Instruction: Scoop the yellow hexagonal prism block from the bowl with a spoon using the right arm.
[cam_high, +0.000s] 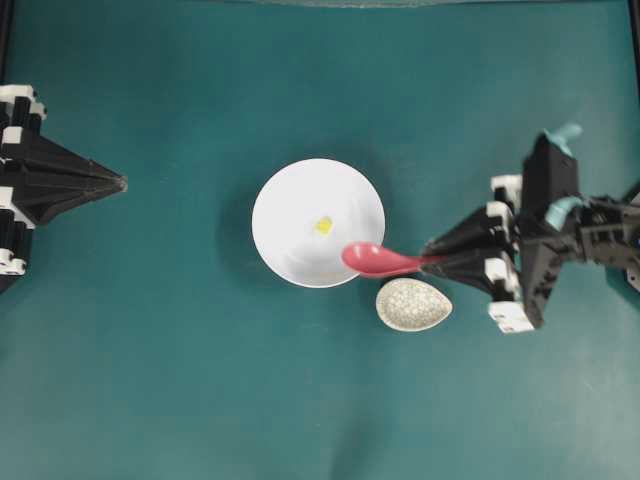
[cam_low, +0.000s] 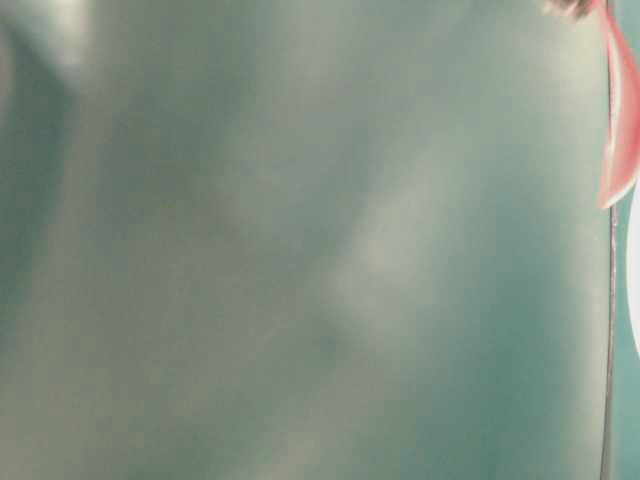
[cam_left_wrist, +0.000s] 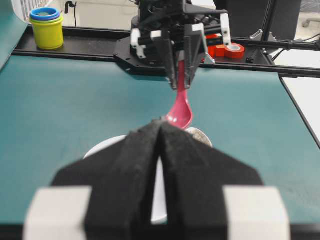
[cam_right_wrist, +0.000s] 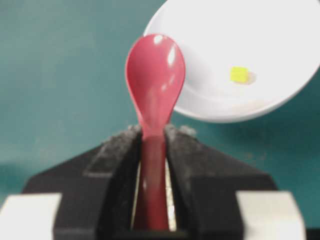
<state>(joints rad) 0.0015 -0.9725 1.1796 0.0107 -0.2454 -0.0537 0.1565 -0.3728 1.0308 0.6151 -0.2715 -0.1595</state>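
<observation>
From overhead, the right gripper (cam_high: 432, 256) is reaching in from three o'clock, its jaws clamping the handle of the spoon (cam_high: 372, 259). The spoon's head is hanging over the bowl's (cam_high: 290, 195) rim at about four o'clock. The block (cam_high: 324, 225) is sitting inside the bowl, a touch right of centre, at about ten o'clock from the spoon head and clear of it, well apart from the jaws. A speckled dish (cam_high: 413, 304) is lying just below the spoon at the bowl's five o'clock. The left gripper (cam_high: 118, 183) is parked at nine o'clock, jaws pressed together on nothing, well away from the bowl. The bowl and dish are resting on the mat (cam_high: 180, 380).

At table level, everything is blurring out: only a pink-red sliver of spoon (cam_low: 622, 110) at one o'clock and a white edge at three o'clock against teal.

Left wrist view: the left gripper (cam_left_wrist: 160, 131) is showing its jaws meeting in a point, empty. Beyond, at twelve o'clock, the right gripper (cam_left_wrist: 179, 84) is holding the spoon (cam_left_wrist: 179, 113) hanging head-down above the bowl (cam_left_wrist: 102, 149).

Right wrist view: the jaws are squeezing the spoon (cam_right_wrist: 155, 80) handle from both sides, head pointing to twelve o'clock. The bowl (cam_right_wrist: 210, 107) is filling the two o'clock corner, and the block (cam_right_wrist: 239, 74) is lying in it at two o'clock from the gripper (cam_right_wrist: 153, 134), right of the spoon head, not touching it.
</observation>
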